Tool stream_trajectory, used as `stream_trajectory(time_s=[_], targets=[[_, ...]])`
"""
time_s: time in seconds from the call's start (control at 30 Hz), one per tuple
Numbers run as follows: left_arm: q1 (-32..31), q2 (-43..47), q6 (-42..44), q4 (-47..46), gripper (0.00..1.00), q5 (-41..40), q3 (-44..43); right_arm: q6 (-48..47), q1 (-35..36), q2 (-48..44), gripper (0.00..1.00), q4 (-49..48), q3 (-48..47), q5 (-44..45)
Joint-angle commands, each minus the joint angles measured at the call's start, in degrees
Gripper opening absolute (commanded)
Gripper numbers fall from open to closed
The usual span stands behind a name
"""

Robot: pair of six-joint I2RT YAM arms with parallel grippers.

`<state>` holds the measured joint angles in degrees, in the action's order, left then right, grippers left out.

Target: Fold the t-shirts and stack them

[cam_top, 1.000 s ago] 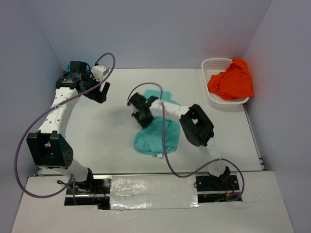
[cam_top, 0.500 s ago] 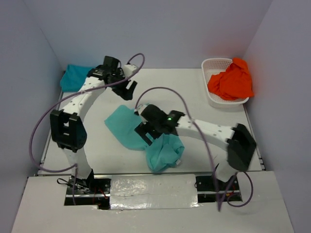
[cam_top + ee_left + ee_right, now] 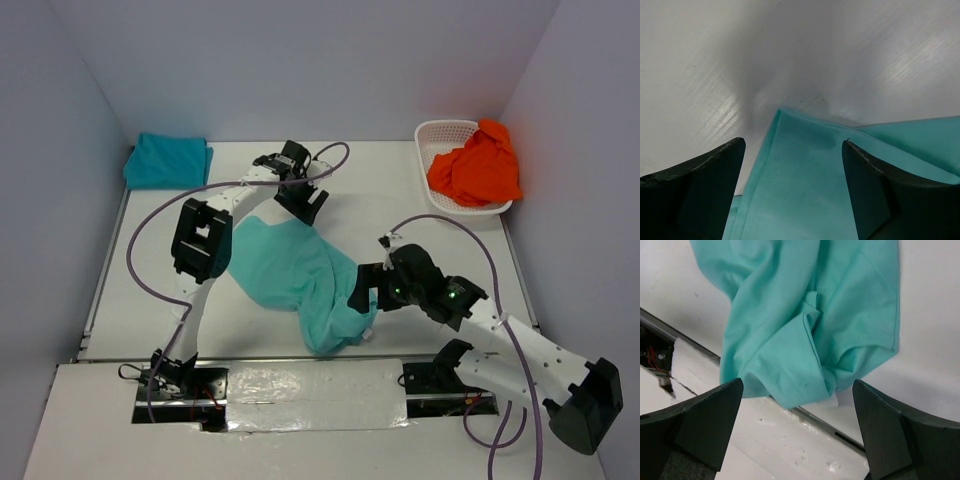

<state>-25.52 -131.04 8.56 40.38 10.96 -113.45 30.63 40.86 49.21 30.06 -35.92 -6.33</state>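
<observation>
One shirt (image 3: 285, 265) lies near the middle of the table (image 3: 440, 250), a bit toward 7 o'clock. The left gripper (image 3: 308, 205) is over its 12 o'clock edge and the right gripper (image 3: 796, 387) is over its 3 o'clock edge. A second shirt (image 3: 168, 160) sits in the back corner at 10 o'clock. The basket (image 3: 436, 132) stands at 2 o'clock with the third shirt (image 3: 478, 172) in it.

Mint-aqua shirt (image 3: 290, 275) now wider and flatter; right pincer (image 3: 361, 297) newly open, off it.

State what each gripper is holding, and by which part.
Nothing is held. The left gripper is open over a corner of the mint shirt; the right gripper is open over its bunched end.
</observation>
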Motion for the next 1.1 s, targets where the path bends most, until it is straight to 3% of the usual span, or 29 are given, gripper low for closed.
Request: stream_trajectory(time_s=[0.0, 0.27, 0.3, 0.43, 0.47, 0.57, 0.63, 0.73, 0.8, 0.83, 0.9, 0.93, 0.97, 1.03, 1.07], targets=[[-0.32, 0.27, -2.66, -2.93, 0.91, -7.52, -0.99, 5.75, -1.48, -4.82, 0.97, 1.40, 1.37, 0.18], [-1.29, -2.81, -3.46, -7.51, 0.85, -5.08, 0.77, 8.13, -2.01, -0.88, 0.93, 0.52, 5.42, -8.78], [-1.38, -2.99, -3.37, -7.60, 0.82, -4.64, 0.86, 8.13, -2.01, -0.26, 0.91, 0.43, 5.42, -9.31], [-1.82, -3.08, -2.32, -6.28, 0.55, -1.84, 2.52, 7.77, -2.19, 1.15, 0.88, -3.85, 7.61, -11.33], [-1.82, -2.73, -1.97, -5.32, 0.53, -1.30, 3.05, 8.12, -2.10, 1.67, 0.87, -5.09, 7.97, -12.38], [-1.82, -0.80, -1.00, -3.12, 0.59, 0.02, 4.63, 8.39, -2.37, 4.83, 0.86, -7.47, 7.80, -12.48], [-1.82, 1.04, -0.74, -3.90, 0.69, -0.50, 6.21, 8.22, -2.63, 7.47, 0.86, -9.40, 8.15, -12.74], [-1.82, 1.41, -1.00, -5.22, 0.69, -1.55, 6.58, 7.95, -3.07, 9.49, 0.85, -12.47, 9.11, -13.80], [-1.90, 0.36, -1.09, -5.05, 0.61, -2.52, 5.70, 7.69, -3.16, 11.60, 0.78, -13.62, 9.55, -14.67], [-1.82, -0.78, -1.26, -5.05, 0.46, -2.78, 5.26, 7.60, -3.16, 12.22, 0.73, -14.59, 9.73, -14.85], [-1.82, -1.58, -1.17, -4.96, 0.25, -3.49, 5.08, 7.60, -3.16, 13.62, 0.53, -15.30, 10.08, -14.24], [-1.82, -1.93, -1.17, -4.87, 0.04, -3.75, 4.99, 7.60, -3.33, 13.80, 0.45, -15.30, 10.08, -13.63], [-1.90, -1.67, -1.00, -4.79, 0.00, -3.93, 5.08, 7.69, -3.59, 14.07, 0.29, -15.12, 10.08, -12.84], [-1.82, -0.18, -0.48, -5.49, 0.00, -4.45, 5.17, 7.25, -4.82, 13.98, 0.15, -14.60, 10.00, -11.43], [-1.82, 0.34, -0.30, -5.49, 0.00, -4.46, 4.91, 7.07, -5.35, 13.98, 0.00, -14.33, 9.82, -11.25]])
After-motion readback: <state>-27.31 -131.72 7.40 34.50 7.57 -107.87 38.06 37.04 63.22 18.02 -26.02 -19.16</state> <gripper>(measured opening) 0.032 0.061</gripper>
